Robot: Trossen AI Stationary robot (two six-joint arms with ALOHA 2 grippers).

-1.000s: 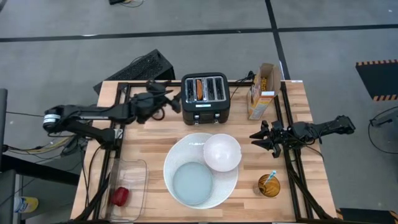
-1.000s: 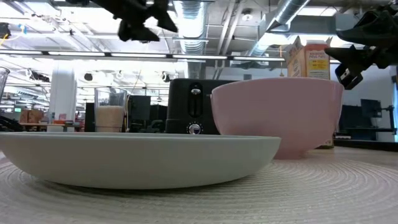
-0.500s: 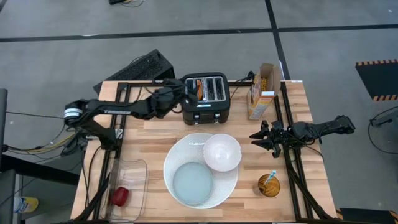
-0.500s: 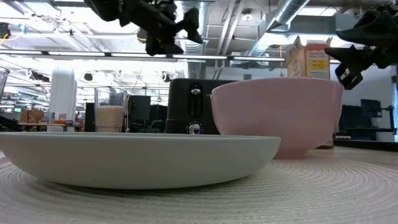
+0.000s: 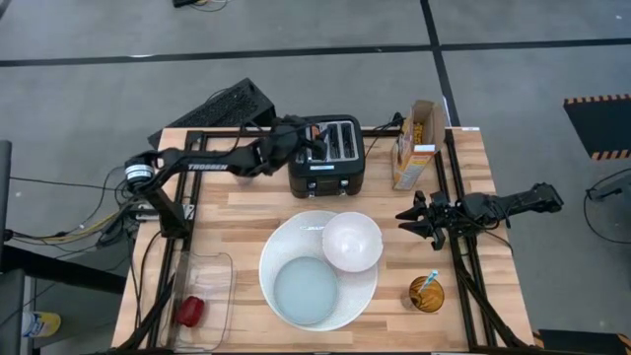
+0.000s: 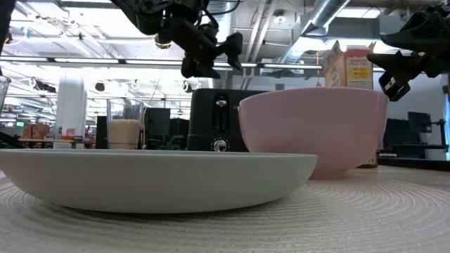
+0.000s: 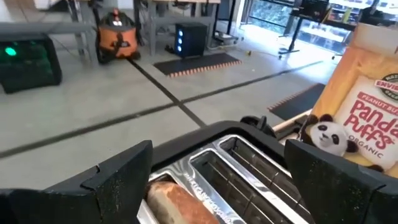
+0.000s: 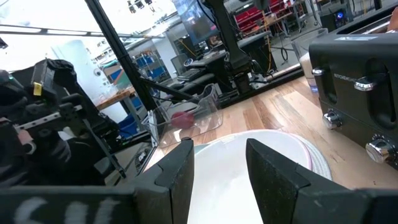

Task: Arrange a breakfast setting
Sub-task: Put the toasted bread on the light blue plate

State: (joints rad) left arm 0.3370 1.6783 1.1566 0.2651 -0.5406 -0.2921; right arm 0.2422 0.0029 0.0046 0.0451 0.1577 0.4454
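From above, the left gripper [image 5: 308, 146] hangs over the left slots of the black toaster [image 5: 326, 156] at the back of the table. The right gripper [image 5: 418, 219] waits near the right edge, beside the bowl [image 5: 352, 241]. The bowl sits on the back right part of the large white plate [image 5: 286, 247], touching the smaller blue-grey plate [image 5: 306, 291] that lies on its front. A red food piece [image 5: 189, 311] rests in a clear tray [image 5: 219, 266] at the front left corner. A blue-handled spoon [image 5: 429, 280] stands in an amber cup [image 5: 426, 295] at the front right, and the cereal box [image 5: 416, 144] stands right of the toaster.

At table height, the left gripper [image 6: 214, 60] hovers just above the toaster [image 6: 219, 119], clear of it.

From the left wrist, the jaws stand wide — one finger [image 7: 118, 177] on either side of the slots, with the tan bagel [image 7: 180, 202] sitting in a slot between them.

From the right wrist, the jaws are open and empty, with the bowl ahead of the fingertips.
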